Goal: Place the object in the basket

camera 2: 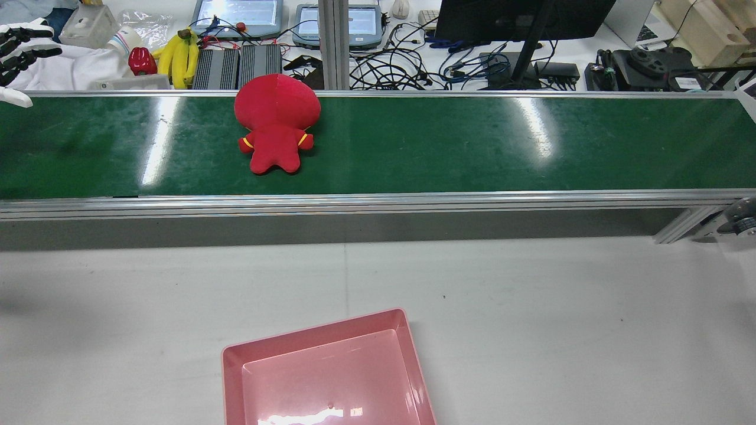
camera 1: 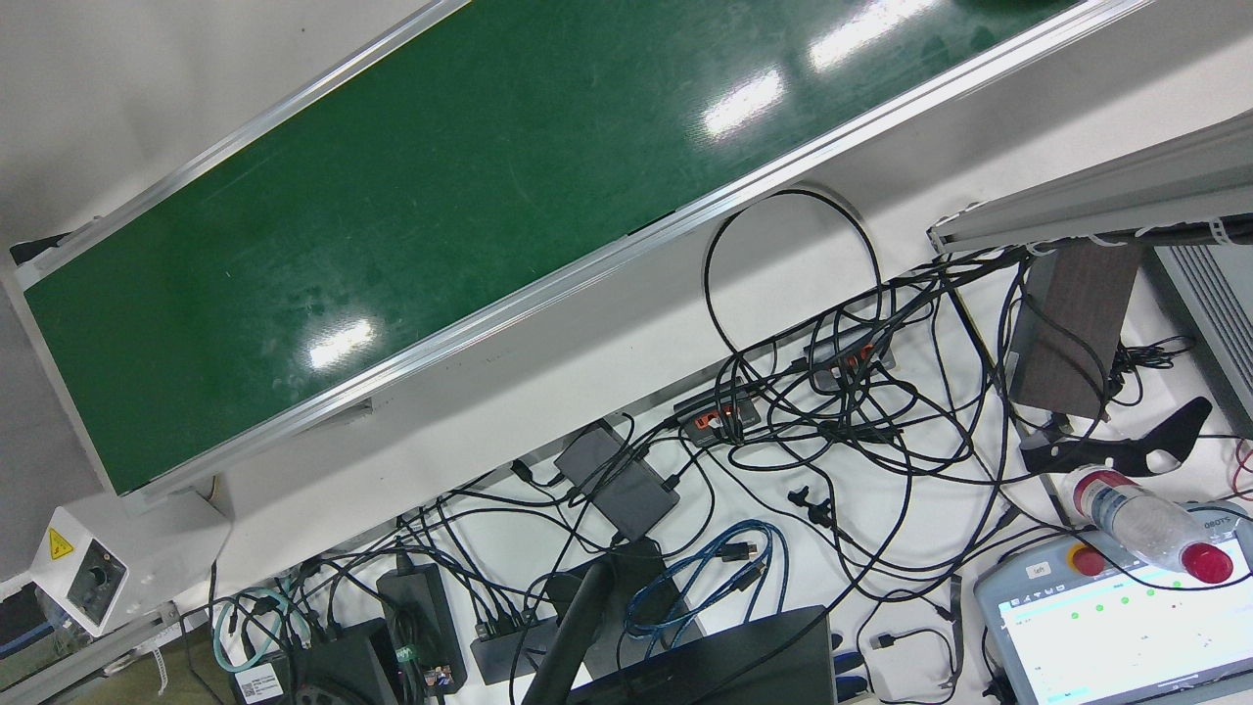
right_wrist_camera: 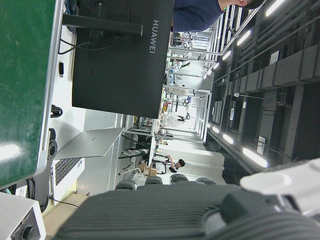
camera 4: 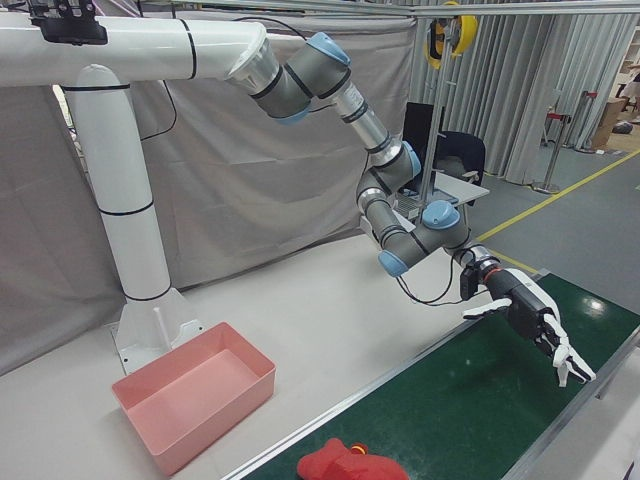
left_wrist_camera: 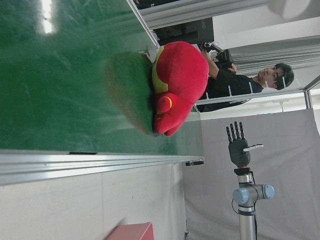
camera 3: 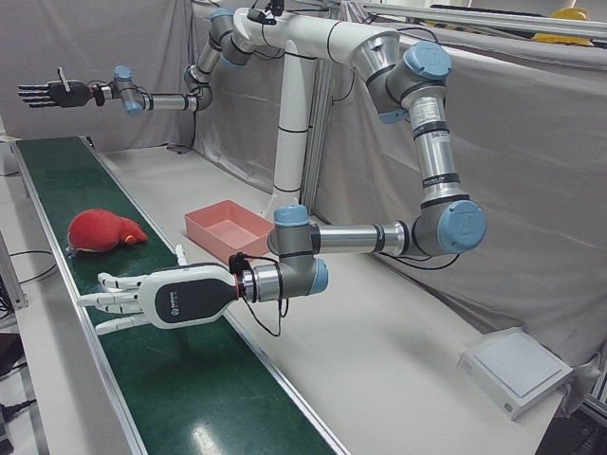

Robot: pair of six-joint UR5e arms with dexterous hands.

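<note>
Red plush toy [camera 2: 276, 121] lies on green belt [camera 2: 472, 147], head at far rail, clear belt around, well apart from pink basket [camera 2: 319, 327] on tabletop [camera 2: 561, 307]; left hand [camera 3: 161, 299] and right hand [camera 3: 52, 93] fingers spread wide, empty.

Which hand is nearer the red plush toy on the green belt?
Left. The left hand hovers over the belt nearer the red plush toy; the right hand hangs far beyond it.

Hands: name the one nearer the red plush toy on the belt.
The left hand. It hovers low over the green belt well short of the red plush toy. The right hand is raised far beyond the toy.
</note>
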